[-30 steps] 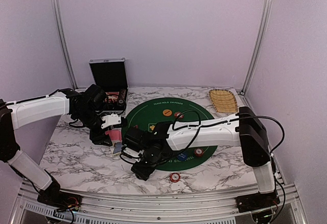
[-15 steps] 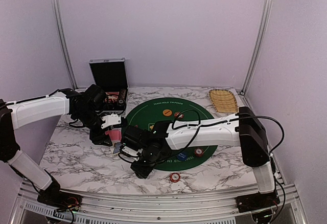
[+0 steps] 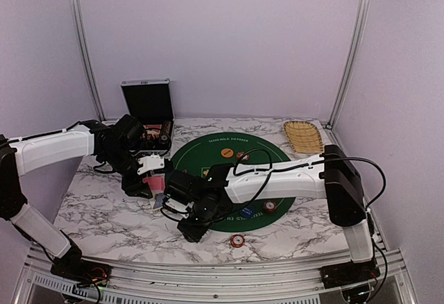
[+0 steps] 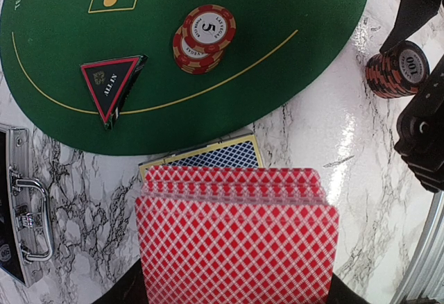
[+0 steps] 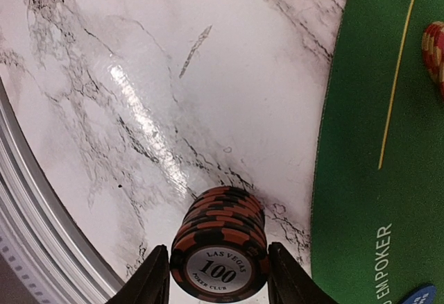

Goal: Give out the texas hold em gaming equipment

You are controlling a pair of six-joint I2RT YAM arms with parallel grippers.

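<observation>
Right gripper [image 5: 219, 280] is closed partway, its fingers pressing both sides of a black-and-orange chip stack [image 5: 220, 245] that stands on the marble table [image 5: 139, 110] just beside the green mat [image 5: 361, 179]. Left gripper [image 3: 155, 182], clamped tight, holds red-backed cards [image 4: 236, 241] near the mat's edge.

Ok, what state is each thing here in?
Case, open, lid upright.
Left jaws, shut on the red-backed cards.
Right jaws, shut on the stack of 100 chips.
Stack of 5 chips, top chip skewed.
Triangle marker, flat, ALL IN side up.
Blue-backed card, face down.
Basket, empty.
</observation>
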